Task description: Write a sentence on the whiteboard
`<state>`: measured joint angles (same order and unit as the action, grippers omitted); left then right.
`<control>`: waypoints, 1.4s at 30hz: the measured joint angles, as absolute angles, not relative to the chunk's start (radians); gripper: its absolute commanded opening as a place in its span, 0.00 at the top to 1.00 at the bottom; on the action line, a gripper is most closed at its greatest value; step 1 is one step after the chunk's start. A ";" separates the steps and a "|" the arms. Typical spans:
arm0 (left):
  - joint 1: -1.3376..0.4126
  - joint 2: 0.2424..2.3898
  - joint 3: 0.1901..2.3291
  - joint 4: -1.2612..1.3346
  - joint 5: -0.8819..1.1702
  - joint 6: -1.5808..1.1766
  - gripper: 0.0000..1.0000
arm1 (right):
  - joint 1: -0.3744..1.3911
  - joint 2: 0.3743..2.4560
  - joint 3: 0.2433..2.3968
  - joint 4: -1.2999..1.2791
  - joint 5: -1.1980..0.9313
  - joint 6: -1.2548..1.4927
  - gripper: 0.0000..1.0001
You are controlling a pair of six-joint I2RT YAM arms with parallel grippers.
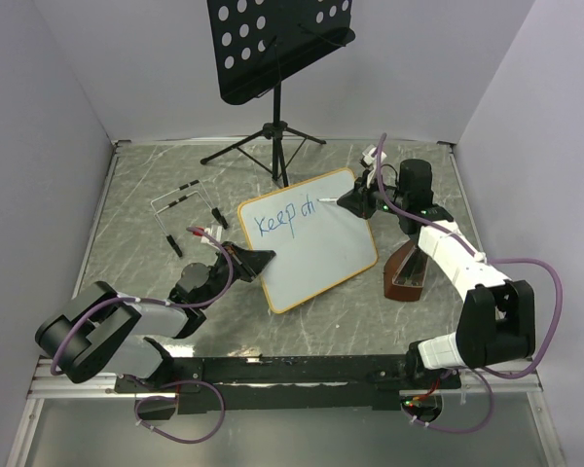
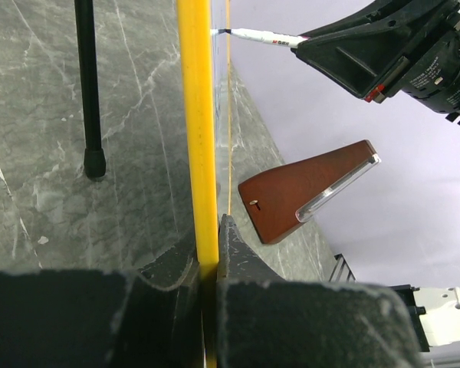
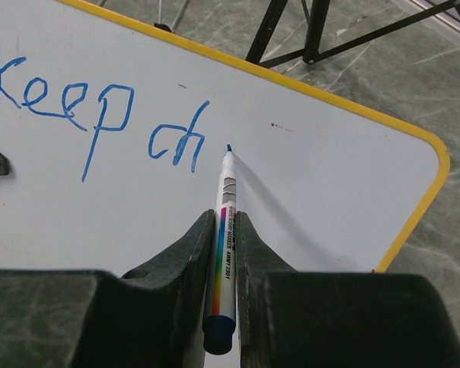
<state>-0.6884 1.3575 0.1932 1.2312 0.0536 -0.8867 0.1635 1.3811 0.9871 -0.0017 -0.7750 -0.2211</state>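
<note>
Right gripper [image 3: 225, 221]: is being kept closed tight on a slim white marker pen with a rainbow-striped label [image 3: 225, 192]. The barrel is being pinched between both fingers, blue tip forward.
Marker tip: is being held at the board face just right of the "h". Contact cannot be told.
Left gripper [image 2: 208, 247]: is being kept closed on the frame edge of the small rectangular whiteboard with a thin yellow-orange frame and rounded corners [image 3: 307, 184].
Whiteboard position: is being held tilted over the grey marbled table [image 1: 127, 224], mid-table between the two arms, its near-left edge in the grip.
Blue handwritten lettering [image 3: 100, 115]: "Keep ch" is being shown along the board's top.
Surroundings: a brown wooden pyramid-shaped box with a clear front [image 1: 406, 270] is being left standing just right of the board. A black perforated music-stand plate on a tripod [image 1: 273, 44] is being left at the far side.
</note>
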 measured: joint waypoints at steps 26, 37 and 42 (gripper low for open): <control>-0.688 1.359 0.193 1.234 0.054 -0.887 0.99 | 0.163 1.383 0.990 -0.057 -0.846 -0.256 1.00; -0.688 1.365 0.193 1.238 0.053 -0.890 0.99 | 0.163 1.383 1.003 -0.124 -0.837 -0.295 1.00; -0.687 1.365 0.193 1.238 0.052 -0.896 0.99 | 0.163 1.383 1.010 -0.124 -0.811 -0.288 1.00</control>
<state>-0.6868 1.3651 0.1928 1.2381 0.0521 -0.8955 0.1627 1.3827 1.0100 -0.1242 -0.8112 -0.2882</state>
